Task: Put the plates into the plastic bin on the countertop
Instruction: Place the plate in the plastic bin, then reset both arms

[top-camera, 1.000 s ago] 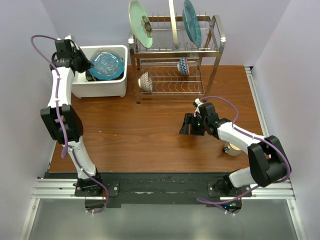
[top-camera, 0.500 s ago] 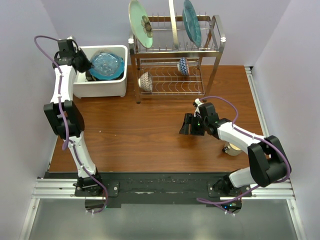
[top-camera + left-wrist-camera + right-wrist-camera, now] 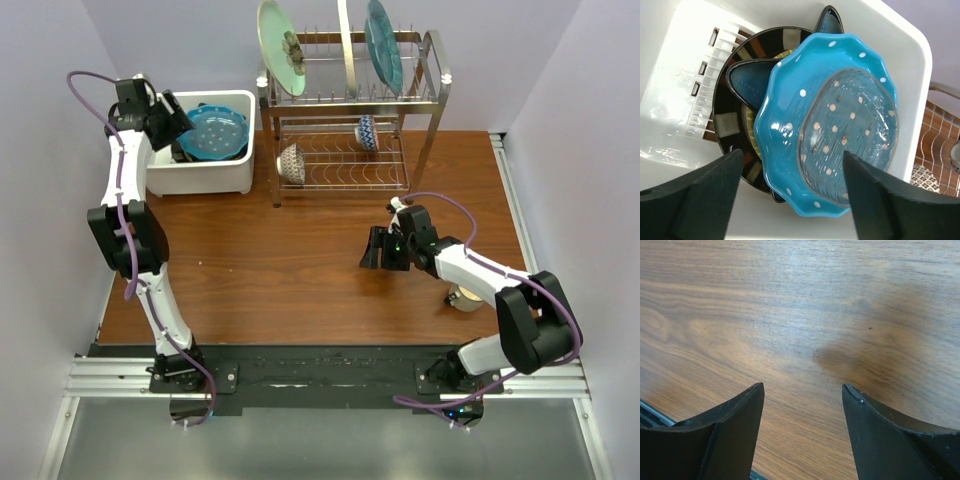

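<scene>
- Table [image 3: 300,270]: brown wood, with both arms bolted at its near edge.
- Rack [image 3: 435,75]: at the far middle. Three plates stand on edge on its top tier: pale green [image 3: 280,45], cream [image 3: 346,45] and teal [image 3: 383,45].
- Bin [image 3: 200,178]: white, at the far left, just left of the rack. Its long axis runs left to right.
- Left arm: stretched far along the table's left edge, its wrist bent right over the bin's left rim.
- Right arm: elbow near right, forearm low over the wood and pointing left.
- Blue dotted plate [image 3: 830,120]: face down on top of the stack in the bin. It looks round from above.
- Striped plate [image 3: 730,125]: lowest in the stack that shows, flat.
- Star plate [image 3: 747,82]: between the other two, its points jutting out.
- Left claw [image 3: 792,155]: fingers spread above the stack, holding nothing.
- Right claw [image 3: 802,390]: fingers apart over bare wood, holding nothing.
</scene>
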Action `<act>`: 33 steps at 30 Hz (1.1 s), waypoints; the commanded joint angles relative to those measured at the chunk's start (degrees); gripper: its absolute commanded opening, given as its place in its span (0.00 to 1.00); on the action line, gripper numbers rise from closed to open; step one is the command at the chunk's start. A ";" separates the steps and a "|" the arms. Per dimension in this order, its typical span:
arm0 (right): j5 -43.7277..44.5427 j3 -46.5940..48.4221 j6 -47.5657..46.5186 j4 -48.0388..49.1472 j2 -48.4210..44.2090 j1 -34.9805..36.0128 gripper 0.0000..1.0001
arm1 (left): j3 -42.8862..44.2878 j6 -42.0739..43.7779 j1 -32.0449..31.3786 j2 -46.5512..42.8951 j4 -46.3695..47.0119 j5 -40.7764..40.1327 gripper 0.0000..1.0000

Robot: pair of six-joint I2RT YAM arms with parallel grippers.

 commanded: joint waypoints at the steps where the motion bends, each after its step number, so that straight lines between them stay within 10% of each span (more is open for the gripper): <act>1: 1.00 0.91 -1.12 -0.99 -1.56 -0.06 0.67 | -0.86 0.66 0.56 -5.67 2.63 0.34 0.93; 33: 17.51 3.72 -4.81 -9.68 -13.07 -0.06 0.94 | -45.15 6.11 -14.90 -41.09 15.11 -1.57 1.00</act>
